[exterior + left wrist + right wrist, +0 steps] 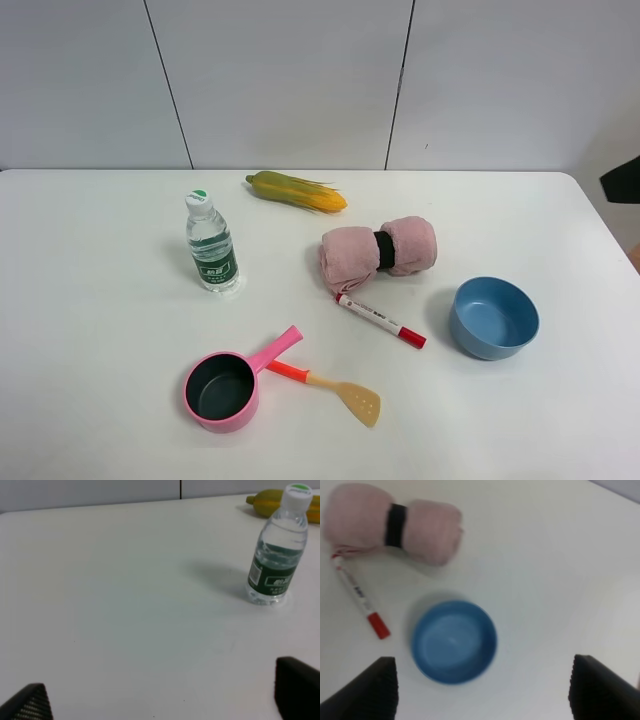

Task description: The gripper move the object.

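The white marker pen with a red cap lies flat on the table, between the pink rolled towel and the blue bowl. It also shows in the right wrist view. My right gripper is open and empty, high above the bowl, with the marker off to one side. A dark part of the right arm shows at the right edge of the exterior view. My left gripper is open and empty over bare table, short of the water bottle.
A corn cob lies at the back, and the water bottle stands left of centre. A pink saucepan and an orange-handled wooden spatula lie near the front. The towel also shows in the right wrist view.
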Tool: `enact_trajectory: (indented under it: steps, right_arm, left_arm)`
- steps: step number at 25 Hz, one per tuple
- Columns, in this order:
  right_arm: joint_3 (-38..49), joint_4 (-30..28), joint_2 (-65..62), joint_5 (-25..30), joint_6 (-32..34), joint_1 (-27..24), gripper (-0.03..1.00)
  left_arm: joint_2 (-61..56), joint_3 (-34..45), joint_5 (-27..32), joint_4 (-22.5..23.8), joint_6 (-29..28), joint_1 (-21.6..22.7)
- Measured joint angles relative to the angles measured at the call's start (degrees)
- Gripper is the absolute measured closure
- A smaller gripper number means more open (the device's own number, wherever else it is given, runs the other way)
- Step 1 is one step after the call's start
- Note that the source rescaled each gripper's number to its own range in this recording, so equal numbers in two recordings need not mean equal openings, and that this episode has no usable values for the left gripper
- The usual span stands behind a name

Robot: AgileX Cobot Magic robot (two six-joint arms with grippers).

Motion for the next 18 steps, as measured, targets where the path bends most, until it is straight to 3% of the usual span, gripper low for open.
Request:
enact_trajectory:
  steps: [6, 18]
  right_arm:
    - [0.0, 0.0, -5.8, 3.1, 1.3, -7.5, 0.33]
    - [0.0, -1.5, -19.1, 3.5, 9.9, -8.3, 0.33]
  left_arm:
    - [0.0, 0.0, 0.0, 0.0, 0.0, 0.0]
    - [0.0, 0.0, 0.0, 0.0, 0.0, 0.0]
